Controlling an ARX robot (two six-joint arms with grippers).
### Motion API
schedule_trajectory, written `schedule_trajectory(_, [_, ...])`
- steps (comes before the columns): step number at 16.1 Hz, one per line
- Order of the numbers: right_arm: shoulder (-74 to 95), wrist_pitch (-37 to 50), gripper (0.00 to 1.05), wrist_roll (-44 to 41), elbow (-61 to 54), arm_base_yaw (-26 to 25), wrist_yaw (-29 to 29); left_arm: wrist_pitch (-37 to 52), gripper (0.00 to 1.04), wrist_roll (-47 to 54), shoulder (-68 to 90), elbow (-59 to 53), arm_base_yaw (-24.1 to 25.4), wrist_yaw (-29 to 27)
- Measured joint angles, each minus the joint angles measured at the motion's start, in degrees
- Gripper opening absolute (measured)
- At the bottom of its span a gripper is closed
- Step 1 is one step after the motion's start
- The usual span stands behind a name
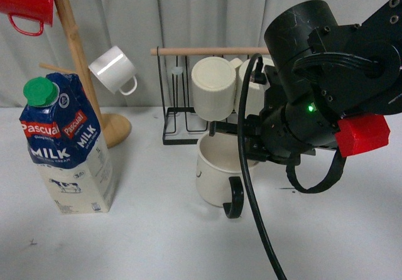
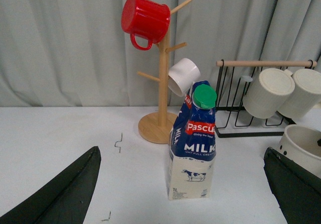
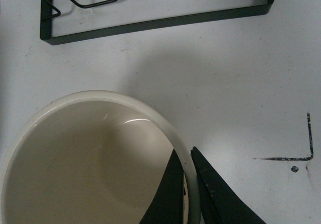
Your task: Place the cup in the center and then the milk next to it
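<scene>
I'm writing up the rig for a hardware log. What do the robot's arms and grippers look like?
The right arm is glossy black with rounded housings, a green light, a red block and a looping black cable. The left fingers and right fingers are black tapered wedges.

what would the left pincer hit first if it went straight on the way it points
Most likely the milk, standing upright dead ahead between its open fingers; how far is unclear.

The right arm [image 1: 326, 66] is cased in glossy black, with screws, a green light [image 1: 309, 108], a red block [image 1: 362, 134] at its five o'clock and a looped black cable [image 1: 250, 186].
</scene>
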Motion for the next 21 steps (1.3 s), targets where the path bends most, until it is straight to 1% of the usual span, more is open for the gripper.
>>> schedule_trajectory(2, [0.02, -0.90, 0.03, -0.98, 1.14, -0.04, 1.51, 0.00, 0.98, 0.00, 0.00, 0.00, 0.00, -0.02])
schedule_trajectory(7, [0.85, -1.90, 0.03, -3.69, 1.95, -0.42, 1.84, 0.00, 0.98, 0.00, 0.00, 0.00, 0.00, -0.02])
schedule_trajectory(8, [1.62, -1.86, 0.11, -4.50, 2.64, -0.44, 1.79, 0.00, 0.98, 0.00, 0.00, 0.00, 0.00, 0.00])
schedule_trajectory(9, [1.88, -1.73, 0.21, -4.74, 2.89, -0.48, 1.70, 0.00, 0.98, 0.00, 0.00, 0.00, 0.00, 0.00])
schedule_trajectory(11, [1.86, -1.36, 0.36, -4.94, 2.89, -0.50, 1.51, 0.00, 0.98, 0.00, 0.00, 0.00, 0.00, 0.00])
schedule_trajectory(12, [1.60, -1.16, 0.52, -4.94, 2.89, -0.55, 0.68, 0.02, 0.98, 0.00, 0.00, 0.00, 0.00, 0.00])
schedule_trajectory(13, [0.74, 0.33, 0.65, -4.92, 2.56, -0.74, -0.42, 0.00, 0.98, 0.00, 0.00, 0.00, 0.00, -0.02])
schedule_trajectory(14, [-1.38, 1.27, 0.76, -4.87, 1.64, -1.11, -1.64, 0.00, 0.98, 0.00, 0.00, 0.00, 0.00, -0.02])
schedule_trajectory(16, [-8.70, 5.79, 0.97, -4.90, -1.25, -1.27, -3.48, 0.00, 0.98, 0.00, 0.00, 0.00, 0.00, 0.00])
schedule_trajectory(17, [-13.05, 8.26, 0.99, -4.90, -2.64, -1.27, -4.37, 0.00, 0.98, 0.00, 0.00, 0.00, 0.00, 0.00])
schedule_trajectory(18, [-18.16, 17.22, 0.95, -6.80, -6.58, -0.74, -1.97, 0.00, 0.98, 0.00, 0.00, 0.00, 0.00, 0.00])
schedule_trajectory(19, [-23.32, 29.73, 0.84, -11.28, -13.35, -0.28, 7.02, 0.00, 0.98, 0.00, 0.00, 0.00, 0.00, 0.02])
schedule_trajectory(20, [-30.47, 39.26, 0.71, -16.96, -22.75, -0.70, 15.08, 0.00, 0.98, 0.02, 0.00, 0.00, 0.00, -0.02])
schedule_trajectory(21, [-35.50, 44.83, 0.60, -19.43, -29.27, -3.10, 16.39, 0.00, 0.98, 0.00, 0.00, 0.00, 0.00, -0.02])
